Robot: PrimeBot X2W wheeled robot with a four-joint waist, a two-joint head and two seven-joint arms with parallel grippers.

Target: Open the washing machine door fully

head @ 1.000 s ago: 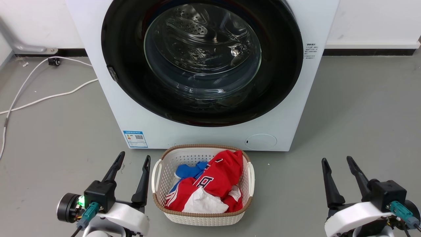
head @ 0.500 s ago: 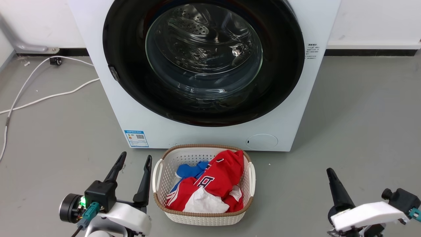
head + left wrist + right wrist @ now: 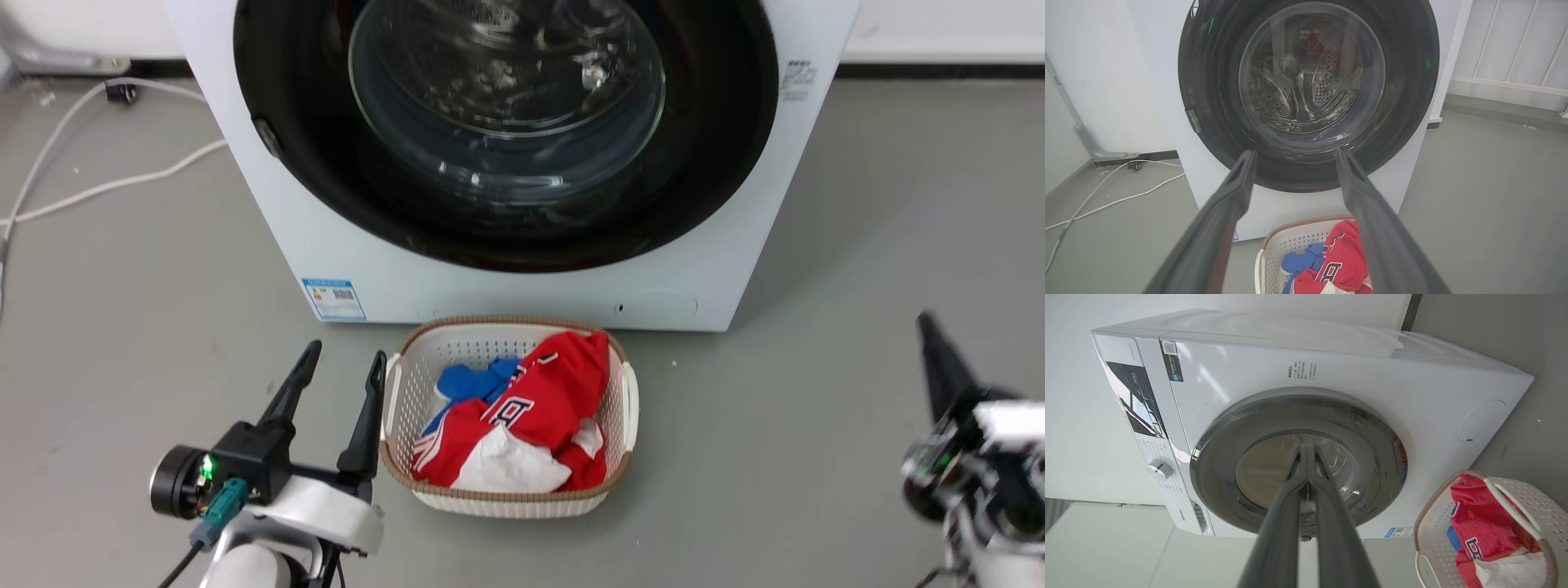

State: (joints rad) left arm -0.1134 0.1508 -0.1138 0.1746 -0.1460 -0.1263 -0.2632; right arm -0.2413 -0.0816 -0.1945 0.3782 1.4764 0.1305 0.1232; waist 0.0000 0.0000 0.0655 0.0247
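Observation:
The washing machine door (image 3: 718, 147) is a glossy black ring around a bulging glass bowl (image 3: 506, 73), and it lies flat against the white machine front. A small latch piece (image 3: 265, 139) sits on its left edge. My left gripper (image 3: 344, 357) stands open low on the left, beside the basket and well short of the door. In the left wrist view the door (image 3: 1216, 81) is framed between the spread fingers (image 3: 1237, 192). My right gripper (image 3: 927, 325), at the lower right, is rolled on its side. Its fingers (image 3: 1290, 490) are pressed together and point at the door (image 3: 1372, 428) from a distance.
A white laundry basket (image 3: 629, 392) of red, blue and white clothes stands on the grey floor right in front of the machine, between my arms. White cables (image 3: 98, 188) trail over the floor at the left. A round service flap (image 3: 657, 304) sits low on the machine front.
My right gripper has shut and rolled onto its side, shifting right and up. The head camera has dipped, so the whole scene sits higher. The left gripper stays open.

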